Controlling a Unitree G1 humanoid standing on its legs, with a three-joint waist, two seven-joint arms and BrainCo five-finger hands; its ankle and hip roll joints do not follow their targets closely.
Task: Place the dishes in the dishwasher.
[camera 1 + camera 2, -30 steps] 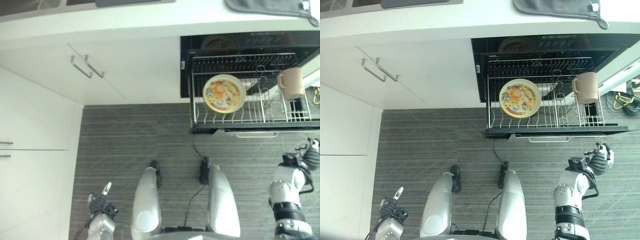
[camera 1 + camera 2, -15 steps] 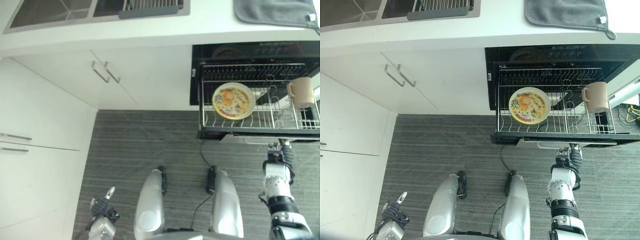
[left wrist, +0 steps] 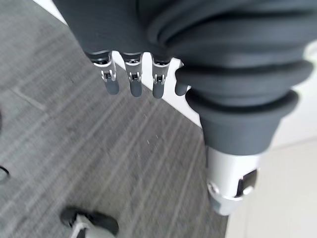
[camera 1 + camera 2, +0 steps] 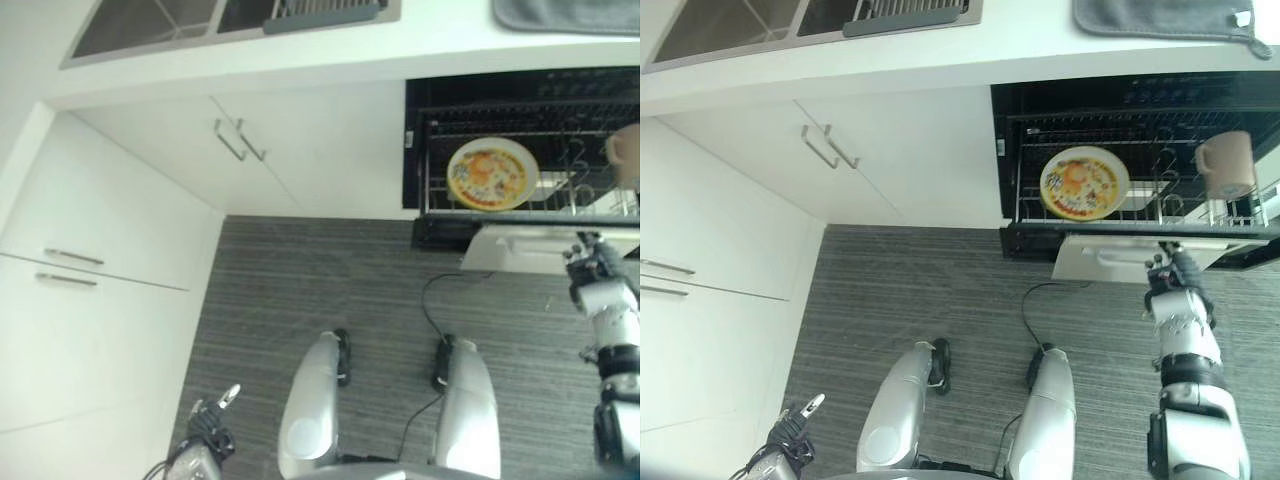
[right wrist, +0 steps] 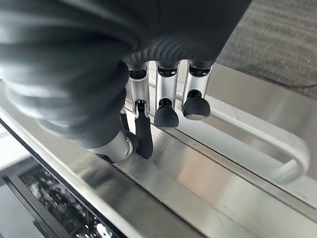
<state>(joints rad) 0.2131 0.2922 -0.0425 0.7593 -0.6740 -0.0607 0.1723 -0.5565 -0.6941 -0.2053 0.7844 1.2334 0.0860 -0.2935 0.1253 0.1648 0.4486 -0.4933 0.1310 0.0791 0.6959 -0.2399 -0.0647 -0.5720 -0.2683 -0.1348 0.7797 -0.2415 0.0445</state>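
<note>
A: What does the left eye view show?
B: The dishwasher [image 4: 520, 150] stands open under the white tabletop [image 4: 300, 50]. Its rack [image 4: 530, 195] carries a yellow plate [image 4: 492, 173] lying face up, and the silver door [image 4: 540, 250] hangs part-open below the rack's front. The robot's right hand [image 4: 592, 265] is at the door's outer edge. The left hand [image 4: 208, 430] hangs low over the grey floor [image 4: 300, 290], well apart from the dishwasher.

A: And the right eye view?
B: The same scene, plus a beige mug [image 4: 1225, 165] standing in the rack, near the right side and well apart from the plate. A grey cloth [image 4: 1165, 18] lies on the tabletop above the dishwasher, and a sink [image 4: 790, 20] is set into the tabletop farther left. White cabinets [image 4: 760, 220] fill the left side.

A: The left wrist view?
B: The left hand's fingers [image 3: 131, 82] hang straight and relaxed over the floor, holding nothing.

A: The right wrist view?
B: The right hand's fingers [image 5: 167, 106] are bent, their dark tips pressed on the door's steel face, just beside its bar handle [image 5: 262, 139]. They are not wrapped round the handle, and the thumb [image 5: 142, 134] touches the metal too.
</note>
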